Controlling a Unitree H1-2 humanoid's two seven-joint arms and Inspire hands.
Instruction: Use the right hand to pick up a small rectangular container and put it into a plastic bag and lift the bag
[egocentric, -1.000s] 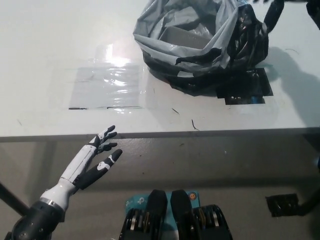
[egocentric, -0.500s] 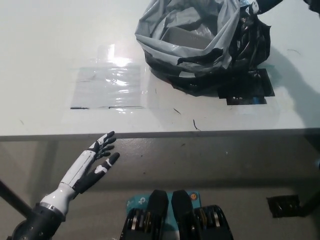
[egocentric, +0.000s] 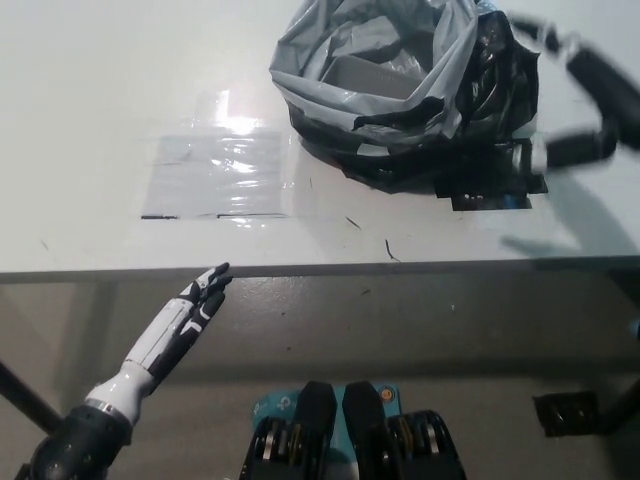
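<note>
A grey and black plastic bag (egocentric: 400, 95) stands open at the back of the white table (egocentric: 90, 90). Inside it lies a small rectangular grey container (egocentric: 368, 72), partly hidden by the bag's folds. My black right hand (egocentric: 585, 110) is blurred with motion just right of the bag, fingers spread and pointing toward it, holding nothing. Whether it touches the bag is not clear. My white left hand (egocentric: 185, 320) rests low at the front left, below the table's front edge, fingers stretched out and empty.
A shiny clear sheet (egocentric: 215, 175) is stuck flat on the table left of the bag. Black tape marks (egocentric: 490, 190) show under the bag's near right side. The table's front edge (egocentric: 320, 268) crosses the picture. A black object (egocentric: 565, 410) lies on the floor at the lower right.
My right hand has shifted, turned and risen a little, staying near the bag's right side. My left hand's fingers have drawn closer together. The bag has stayed put.
</note>
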